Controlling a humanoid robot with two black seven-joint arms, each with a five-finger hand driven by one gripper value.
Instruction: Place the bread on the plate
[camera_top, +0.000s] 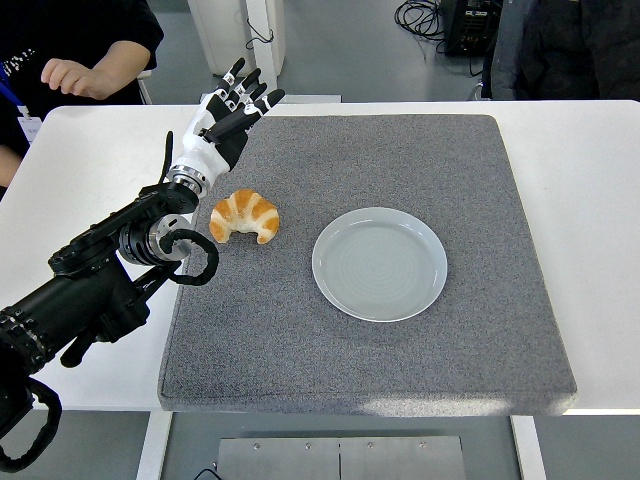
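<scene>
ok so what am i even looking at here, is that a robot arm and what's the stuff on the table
Yes, it is a robot. The picture comes from a camera high up on the robot's own side, looking forward and down over a white table, so the table's near edge is at the bottom.

The black arm coming in from the left is the robot's left arm. It ends in a five-fingered left hand, white and black, raised with its fingers spread and holding nothing. The right arm does not show.

A grey mat covers most of the table. On it lie a croissant, just below the hand and not touched by it, and to its right an empty pale plate. The two are apart.

At the top left a person sits behind the table, one hand resting at its far edge.
</scene>
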